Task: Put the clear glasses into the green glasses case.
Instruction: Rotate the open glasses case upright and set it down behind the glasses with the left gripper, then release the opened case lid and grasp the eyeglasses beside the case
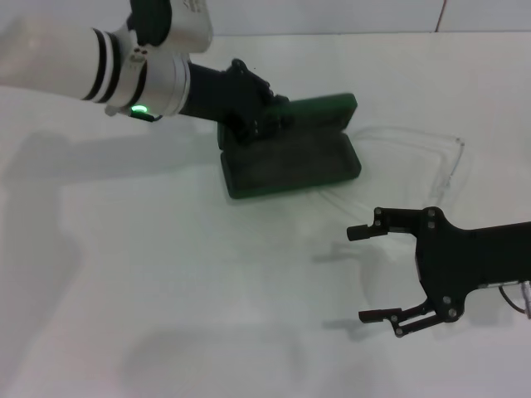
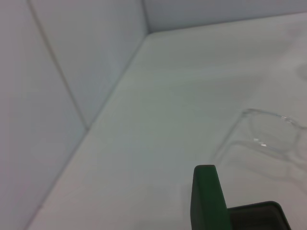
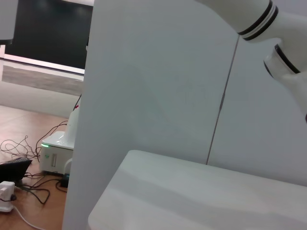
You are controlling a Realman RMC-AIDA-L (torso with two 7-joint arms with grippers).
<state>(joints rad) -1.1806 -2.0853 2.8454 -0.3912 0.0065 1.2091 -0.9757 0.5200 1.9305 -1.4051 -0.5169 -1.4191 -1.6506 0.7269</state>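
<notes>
The green glasses case lies open at the table's middle back, its lid tilted up behind the lined tray. My left gripper sits at the case's left end, shut on it by the lid; the left wrist view shows the lid's edge close up. The clear glasses lie on the table just right of the case, also seen as a faint outline past the lid. My right gripper hovers open and empty in front of the glasses, nearer to me.
The white table stretches wide to the left and front. White walls close it in behind and at the side. The right wrist view shows a wall panel, the table edge and floor cables.
</notes>
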